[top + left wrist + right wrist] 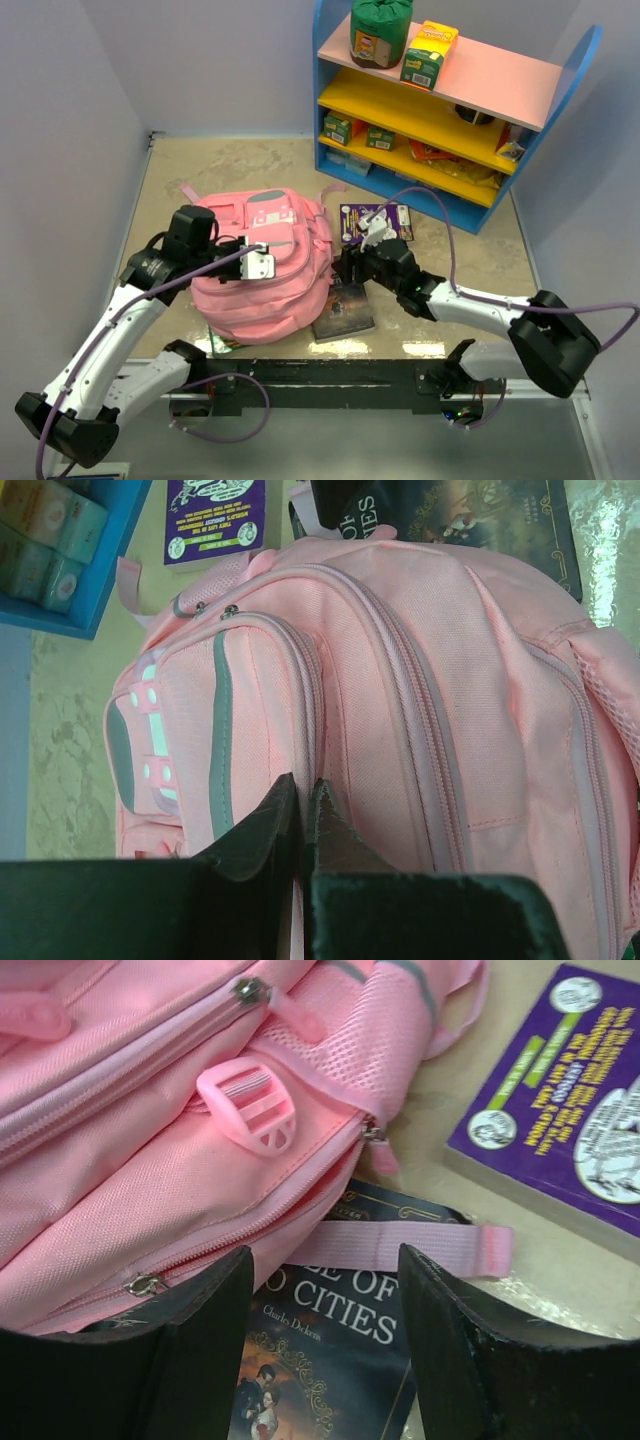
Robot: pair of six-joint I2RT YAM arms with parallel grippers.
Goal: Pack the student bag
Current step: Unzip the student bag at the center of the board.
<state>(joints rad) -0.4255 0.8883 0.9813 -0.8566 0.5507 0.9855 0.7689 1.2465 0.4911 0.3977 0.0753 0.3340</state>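
The student bag [262,275], a soft pink backpack with its zippers closed, lies on the left half of the table; it also shows in the left wrist view [400,680] and the right wrist view [120,1150]. My left gripper [260,263] rests on top of it, fingers [330,830] pressed together on a thin pink strip at a zipper seam. My right gripper [350,270] is open at the bag's right side. It hovers [325,1255] over a dark novel [340,1350] that lies partly under the bag, with a pink strap [400,1245] across its cover.
A purple book [375,222] lies flat just behind my right gripper. A blue shelf unit [440,110] stands at the back right with boxes, packets, a green bag [380,30] and a yellow-green carton [428,52]. Grey walls close in the left and back.
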